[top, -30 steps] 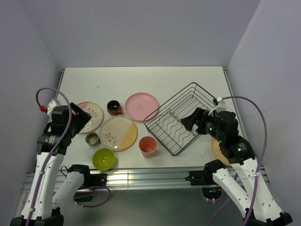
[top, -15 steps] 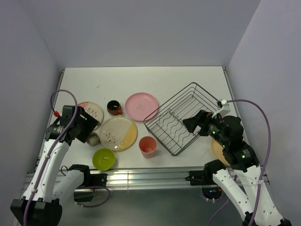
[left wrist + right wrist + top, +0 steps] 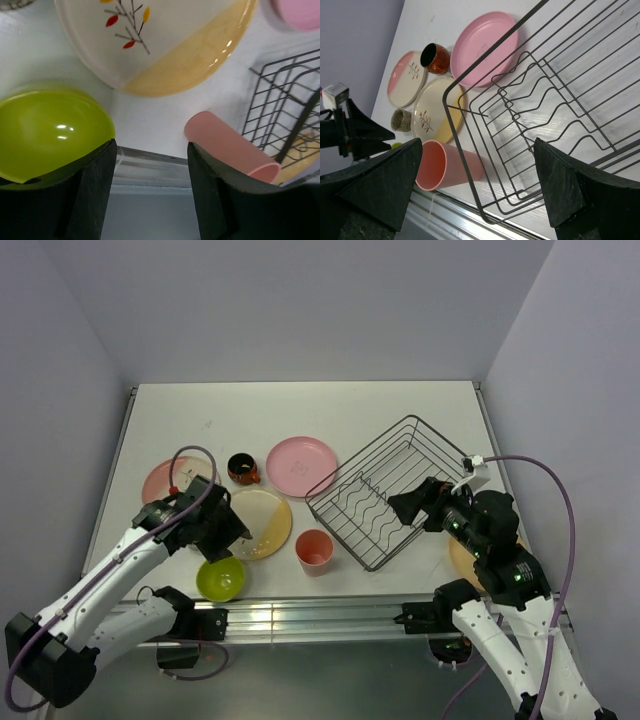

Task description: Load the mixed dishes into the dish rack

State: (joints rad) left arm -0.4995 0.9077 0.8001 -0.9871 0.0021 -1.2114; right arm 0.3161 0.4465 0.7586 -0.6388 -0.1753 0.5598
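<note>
Left gripper (image 3: 150,167), jaws part open, at glossy lime-green round bowl (image 3: 50,130), left of black wire dish rack (image 3: 358,458); right gripper (image 3: 477,160), jaws wide, over rack.

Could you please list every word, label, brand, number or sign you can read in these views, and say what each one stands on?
None: no readable text shows in any view.
The cream-yellow plate and the pink-cream plate carry only twig drawings, no letters.
The dish rack is bare wire, with no tag in sight.
</note>
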